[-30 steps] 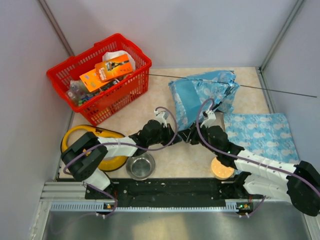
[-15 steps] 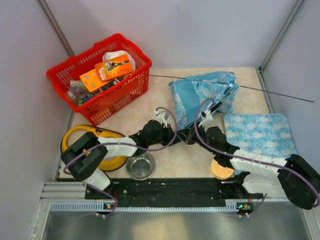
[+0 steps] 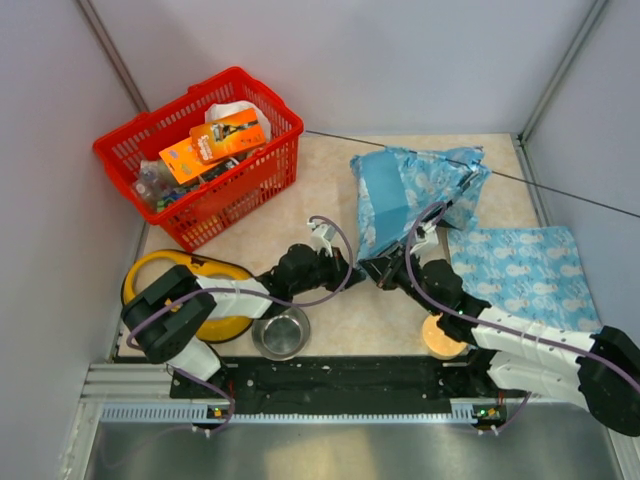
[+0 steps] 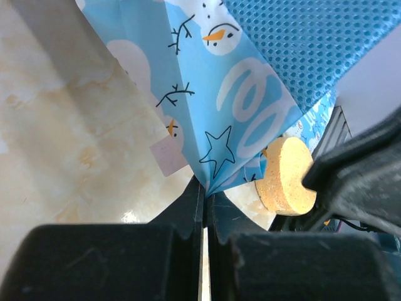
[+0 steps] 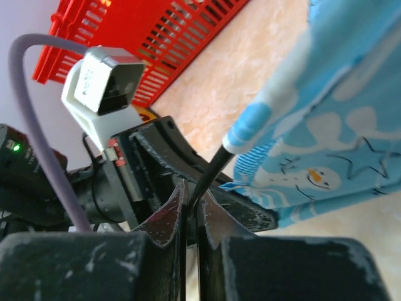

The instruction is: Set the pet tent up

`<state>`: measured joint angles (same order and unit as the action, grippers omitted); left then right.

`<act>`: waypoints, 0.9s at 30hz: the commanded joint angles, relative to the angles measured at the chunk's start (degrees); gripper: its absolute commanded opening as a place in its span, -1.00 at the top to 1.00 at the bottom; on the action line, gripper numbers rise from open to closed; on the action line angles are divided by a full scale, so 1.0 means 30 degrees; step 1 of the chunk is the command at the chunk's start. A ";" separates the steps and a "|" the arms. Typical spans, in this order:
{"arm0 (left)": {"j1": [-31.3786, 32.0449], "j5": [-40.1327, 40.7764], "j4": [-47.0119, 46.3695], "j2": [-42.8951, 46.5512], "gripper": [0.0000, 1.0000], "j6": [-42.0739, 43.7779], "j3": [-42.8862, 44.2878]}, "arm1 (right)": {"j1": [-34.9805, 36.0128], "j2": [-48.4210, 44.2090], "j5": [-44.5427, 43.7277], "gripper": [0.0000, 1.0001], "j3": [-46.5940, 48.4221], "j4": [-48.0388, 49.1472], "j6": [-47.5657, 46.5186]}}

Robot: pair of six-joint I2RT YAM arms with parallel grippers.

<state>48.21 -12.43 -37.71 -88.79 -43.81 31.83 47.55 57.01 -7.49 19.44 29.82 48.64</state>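
The pet tent (image 3: pixel 410 195) is light-blue printed fabric, half raised at the middle right of the table, with thin dark poles (image 3: pixel 560 191) sticking out left and right. My left gripper (image 3: pixel 352 271) is shut on the tent's lower fabric corner (image 4: pixel 210 179). My right gripper (image 3: pixel 388 277) is shut on the end of a dark pole (image 5: pixel 210 172) where it leaves its blue sleeve (image 5: pixel 276 103). Both grippers meet at the tent's near corner.
A red basket (image 3: pixel 200 150) full of packets stands at the back left. A flat blue printed mat (image 3: pixel 520 270) lies at the right. A steel bowl (image 3: pixel 281 332), a yellow dish (image 3: pixel 200 290) and a round cork piece (image 3: pixel 443 340) lie near the arm bases.
The tent has risen and shifted right and back, its fabric now stretched taller. The poles have tilted. Both grippers stay together at the near corner.
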 commanded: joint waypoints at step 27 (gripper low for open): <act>0.0513 -0.1044 -0.1052 -0.1398 1.00 0.1860 -0.2555 | -0.1699 -0.2011 -1.0188 1.00 0.2279 0.2394 -0.3793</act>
<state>48.90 -12.47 -51.88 -91.31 -40.05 28.69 47.44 55.00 -19.75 21.02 29.06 43.13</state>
